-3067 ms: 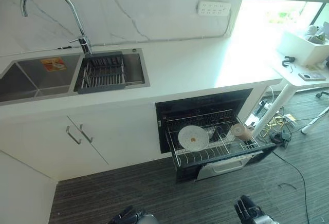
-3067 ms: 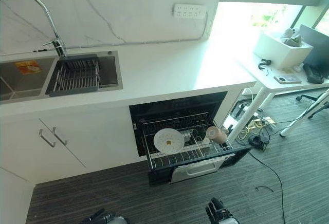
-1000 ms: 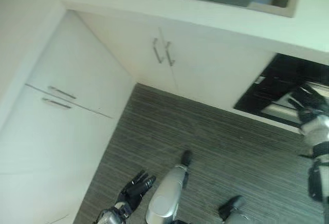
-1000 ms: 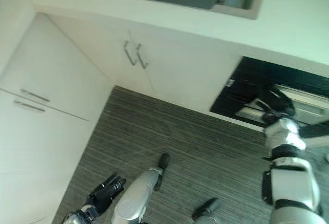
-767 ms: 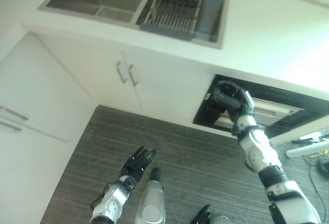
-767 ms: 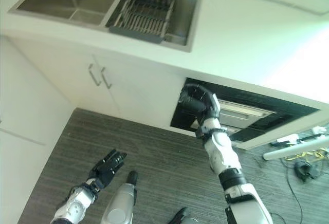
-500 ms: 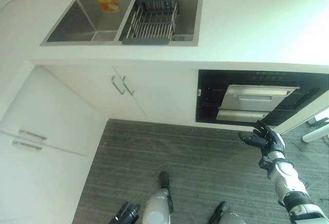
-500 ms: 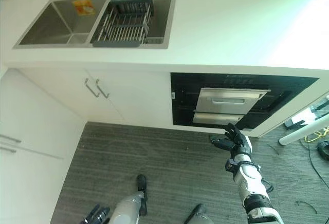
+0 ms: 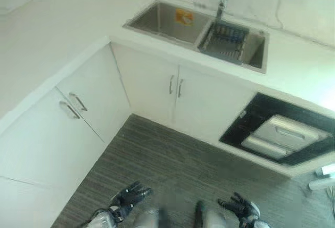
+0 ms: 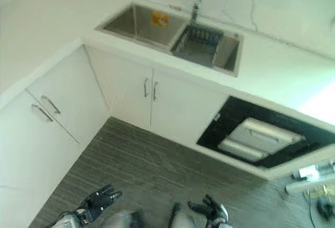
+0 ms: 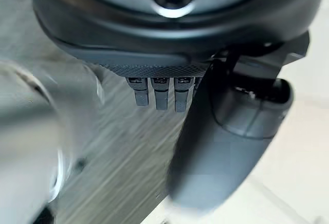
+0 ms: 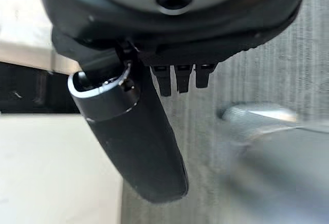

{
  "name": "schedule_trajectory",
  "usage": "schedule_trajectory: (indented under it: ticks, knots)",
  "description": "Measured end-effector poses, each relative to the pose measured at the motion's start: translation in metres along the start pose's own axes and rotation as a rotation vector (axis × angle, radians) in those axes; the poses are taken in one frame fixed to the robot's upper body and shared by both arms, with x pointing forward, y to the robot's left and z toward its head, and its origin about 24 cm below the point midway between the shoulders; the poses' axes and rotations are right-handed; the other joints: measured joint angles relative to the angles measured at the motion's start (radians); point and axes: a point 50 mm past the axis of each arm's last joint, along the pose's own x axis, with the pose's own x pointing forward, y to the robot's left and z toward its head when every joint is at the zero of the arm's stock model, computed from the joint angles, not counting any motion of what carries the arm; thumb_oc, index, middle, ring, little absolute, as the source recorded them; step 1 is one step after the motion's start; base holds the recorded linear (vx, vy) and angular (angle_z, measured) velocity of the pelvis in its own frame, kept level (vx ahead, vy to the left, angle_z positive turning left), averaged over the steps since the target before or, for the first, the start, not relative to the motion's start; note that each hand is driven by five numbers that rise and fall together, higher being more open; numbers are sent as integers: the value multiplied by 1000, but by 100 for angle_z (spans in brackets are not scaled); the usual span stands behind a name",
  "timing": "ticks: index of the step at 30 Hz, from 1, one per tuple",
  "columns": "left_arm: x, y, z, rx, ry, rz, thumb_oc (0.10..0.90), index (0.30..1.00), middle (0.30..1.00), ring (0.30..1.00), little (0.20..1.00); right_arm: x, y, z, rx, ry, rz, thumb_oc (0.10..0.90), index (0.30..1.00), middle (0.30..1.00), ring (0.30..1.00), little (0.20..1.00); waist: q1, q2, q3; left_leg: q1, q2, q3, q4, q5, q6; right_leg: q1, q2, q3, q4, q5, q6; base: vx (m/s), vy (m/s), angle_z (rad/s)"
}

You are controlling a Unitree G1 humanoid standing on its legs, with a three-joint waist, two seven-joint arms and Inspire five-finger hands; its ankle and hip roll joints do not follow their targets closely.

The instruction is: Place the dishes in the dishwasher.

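Note:
The dishwasher point(image 9: 282, 134) sits under the white counter at the right, its silver drawer front pushed in flush within the black surround point(image 10: 259, 139). No dishes can be seen. My left hand point(image 9: 128, 199) hangs low over the floor at the lower left, open and holding nothing. My right hand point(image 9: 238, 207) hangs low at the lower right, also open and holding nothing. In the left wrist view the thumb point(image 11: 226, 136) and the fingers point(image 11: 162, 93) stand over striped floor. The right wrist view has the thumb point(image 12: 133, 142) beside the dark dishwasher panel point(image 12: 20, 88).
A double sink point(image 9: 172, 21) holds a dark wire rack point(image 9: 225, 34) under the tap. White cabinet doors point(image 9: 172, 89) with bar handles run below the counter, and more doors line the left side. Grey striped floor point(image 9: 172, 170) lies between them.
The dishwasher drawer, open with a plate and cup earlier, is now shut. My right hand left its front and drew back. The whole view has swung, so the camera moved.

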Motion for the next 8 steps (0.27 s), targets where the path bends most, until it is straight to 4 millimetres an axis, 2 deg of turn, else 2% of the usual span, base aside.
schedule_trajectory:
  ticks: [1, 2, 5, 8]
  knots:
    - [-3, 4, -10, -10, 21, 15, 800, 900, 900, 900, 900, 0, 0, -2, -20, 6, 10, 800, 900, 900, 900, 900, 11, 7, -16, 21, -1, 17, -18, -1, 3, 12, 3, -32, 0, -10, -3, 64, -120, -48]
    - [-7, 7, -21, -29, 46, 27, 800, 900, 900, 900, 900, 0, -1, 0, -46, 4, 18, 800, 900, 900, 900, 900, 10, 26, -34, 25, -2, 23, -26, -5, 8, 21, 4, -44, -6, -13, -8, 68, -125, -28]
    - [-14, 4, -51, -74, 112, 25, 800, 900, 900, 900, 900, -1, -5, -5, -83, 47, 7, 800, 900, 900, 900, 900, 10, 64, -62, 63, -3, 11, -65, 11, 1, 71, 18, -73, -73, 15, -10, 38, -92, 3]
    - [-18, 4, -63, -98, 146, 26, 800, 900, 900, 900, 900, -3, -9, -11, -93, 87, -1, 800, 900, 900, 900, 900, 14, 67, -84, 77, -2, -1, -103, 32, -14, 83, 25, -88, -73, 5, -32, 33, -58, 12]
